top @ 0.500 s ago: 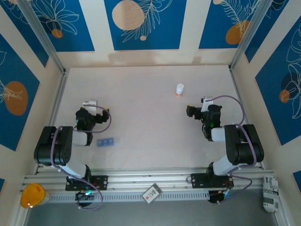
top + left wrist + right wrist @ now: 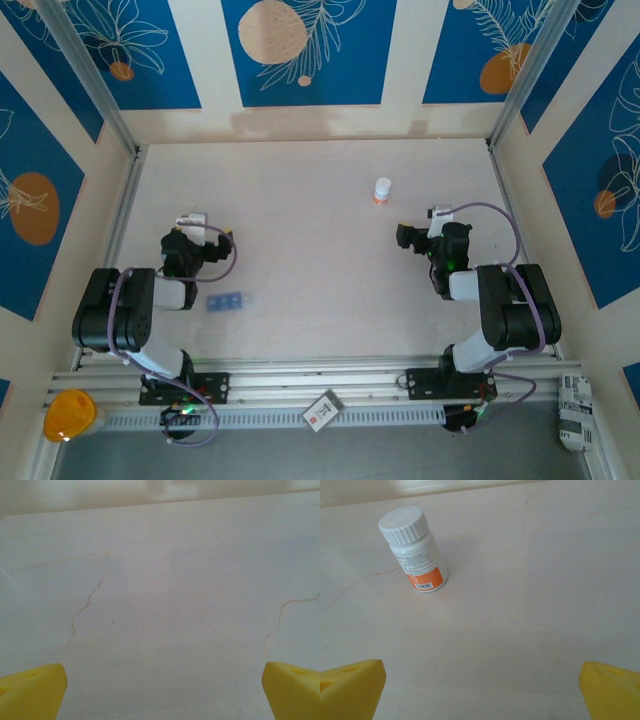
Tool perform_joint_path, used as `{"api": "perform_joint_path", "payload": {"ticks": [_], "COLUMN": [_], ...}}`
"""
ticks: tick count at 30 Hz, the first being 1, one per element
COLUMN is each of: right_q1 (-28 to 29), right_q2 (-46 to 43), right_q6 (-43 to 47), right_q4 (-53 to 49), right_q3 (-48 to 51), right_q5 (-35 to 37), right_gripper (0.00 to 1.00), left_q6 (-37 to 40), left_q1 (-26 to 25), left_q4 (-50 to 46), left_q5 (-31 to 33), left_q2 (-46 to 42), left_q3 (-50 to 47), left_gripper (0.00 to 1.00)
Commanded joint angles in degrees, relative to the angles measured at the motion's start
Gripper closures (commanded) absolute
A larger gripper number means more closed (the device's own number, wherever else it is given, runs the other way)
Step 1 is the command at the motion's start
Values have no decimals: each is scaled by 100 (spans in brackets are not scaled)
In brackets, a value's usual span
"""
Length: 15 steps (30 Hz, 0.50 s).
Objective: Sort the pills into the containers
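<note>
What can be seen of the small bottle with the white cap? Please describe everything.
The bottle looks like plastic: a ribbed white screw cap, closed, a white printed label and an orange band with a barcode at the bottom. It stands upright on the pale table, in its far half, right of centre, touching nothing else.

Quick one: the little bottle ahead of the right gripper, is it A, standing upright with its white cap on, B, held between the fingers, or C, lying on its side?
A: the bottle stands upright on the table, white cap on, well clear of the right gripper, whose jaws are open.
</note>
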<state>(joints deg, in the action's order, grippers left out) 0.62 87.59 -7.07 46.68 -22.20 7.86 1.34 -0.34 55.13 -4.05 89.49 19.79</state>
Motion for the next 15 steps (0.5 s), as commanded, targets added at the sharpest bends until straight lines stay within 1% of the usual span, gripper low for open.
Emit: {"api": "perform_joint_path", "payload": {"ticks": [1,15], "right_q1": [-27,-41], "right_q2": [-32,-44], "right_q6": [100,100], "right_q4": [6,27], "right_q3": [-140,-128], "right_q5": [-91,-101], "right_gripper": [1,1], "left_q6": [-84,-73], "left_q1": [16,8], "left_q4": [-26,21], "left_q5": [-91,-78], "left_q2": [29,6], "left_q3": [103,67], "left_gripper": [0,0]}}
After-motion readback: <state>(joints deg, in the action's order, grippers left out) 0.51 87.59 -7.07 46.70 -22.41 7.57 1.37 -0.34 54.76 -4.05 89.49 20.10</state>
